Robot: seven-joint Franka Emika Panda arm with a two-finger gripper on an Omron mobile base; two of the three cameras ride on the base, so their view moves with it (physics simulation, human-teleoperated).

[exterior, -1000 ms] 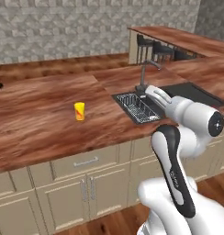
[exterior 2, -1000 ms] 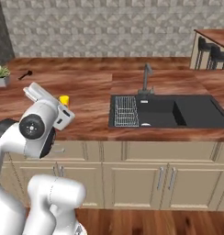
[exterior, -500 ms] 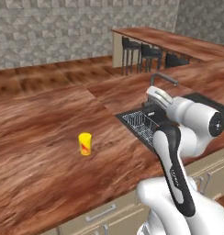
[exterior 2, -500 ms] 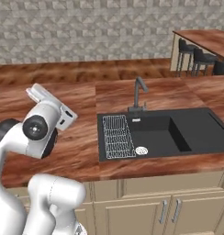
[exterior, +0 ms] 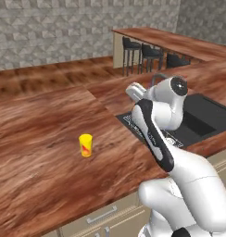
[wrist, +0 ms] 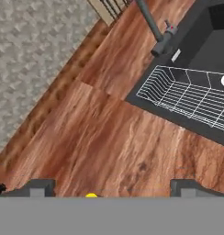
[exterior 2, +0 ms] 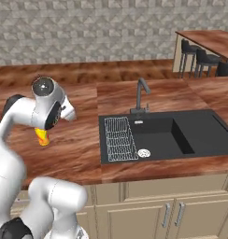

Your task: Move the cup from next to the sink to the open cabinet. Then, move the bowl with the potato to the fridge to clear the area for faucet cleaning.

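Observation:
A small yellow cup (exterior: 85, 145) with a red mark stands upright on the wooden counter, left of the sink (exterior 2: 181, 135). In the right base view the cup (exterior 2: 42, 137) is half hidden behind my arm. My gripper (wrist: 112, 188) hangs open above the counter with nothing between its fingertips (wrist: 38, 187). Only the cup's yellow rim (wrist: 91, 195) peeks in at the bottom of the hand view, between the tips. The faucet (exterior 2: 141, 95) rises behind the black basin. The bowl, potato, fridge and open cabinet are out of view.
A wire rack (exterior 2: 118, 138) lies in the left part of the sink. Dark bar stools (exterior: 142, 53) stand by a raised counter at the back right. A grey stone wall backs the counter. Beige base cabinets (exterior 2: 172, 210) run below the front edge.
The whole picture has shifted: the base has driven closer and turned, so counter and sink look larger. The cup stands at the same spot on the counter. The gripper stays open.

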